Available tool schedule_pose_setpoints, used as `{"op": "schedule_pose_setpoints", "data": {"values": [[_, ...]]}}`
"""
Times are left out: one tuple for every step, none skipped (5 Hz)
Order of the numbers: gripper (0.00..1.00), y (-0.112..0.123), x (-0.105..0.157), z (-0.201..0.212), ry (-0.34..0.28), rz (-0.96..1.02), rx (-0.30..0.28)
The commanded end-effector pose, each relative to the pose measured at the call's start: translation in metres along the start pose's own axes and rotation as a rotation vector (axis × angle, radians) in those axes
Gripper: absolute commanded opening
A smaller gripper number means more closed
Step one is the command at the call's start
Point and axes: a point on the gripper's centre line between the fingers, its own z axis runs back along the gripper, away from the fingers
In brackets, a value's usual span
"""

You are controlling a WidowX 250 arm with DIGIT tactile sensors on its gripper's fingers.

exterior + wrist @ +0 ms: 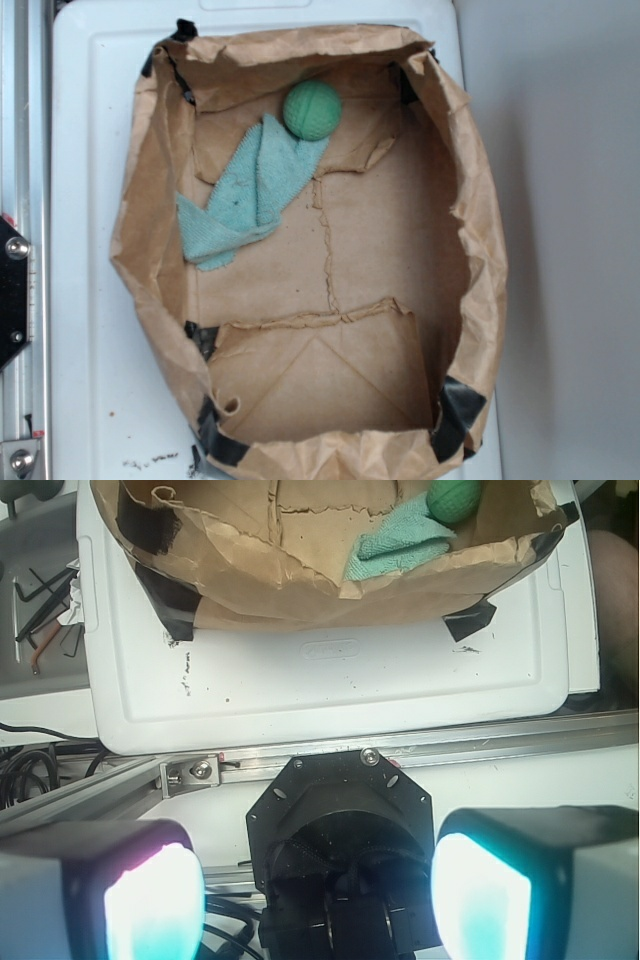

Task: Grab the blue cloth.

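Note:
The blue cloth [250, 190] is a pale teal terry cloth lying crumpled in the back left part of a brown paper bag tray [480, 230]. A round green ball [312, 109] touches its far end. In the wrist view the cloth [398, 542] and ball [452, 497] show at the top, inside the bag. My gripper [318, 900] is open and empty, its two glowing pads [155, 905] wide apart. It hangs over the robot's base, well short of the bag. The gripper does not show in the exterior view.
The bag sits on a white plastic lid [330, 680] with black tape [470, 620] at its corners. A metal rail [300, 765] and the robot's black base mount [340, 820] lie below. Cables and hex keys [40, 610] lie at the left.

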Motion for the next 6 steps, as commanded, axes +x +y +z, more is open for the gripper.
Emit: {"op": "schedule_pose_setpoints", "data": {"values": [[1.00,0.000,0.000,0.000,0.000,0.000,0.000],[1.00,0.002,0.016,0.000,-0.036,0.045,-0.017],[1.00,0.013,0.035,-0.009,-0.064,0.062,-0.029],[1.00,0.016,0.059,-0.022,-0.112,0.062,-0.047],[1.00,0.015,0.088,-0.035,-0.143,0.103,-0.032],[1.00,0.016,0.111,-0.056,-0.157,0.090,-0.020]]}}
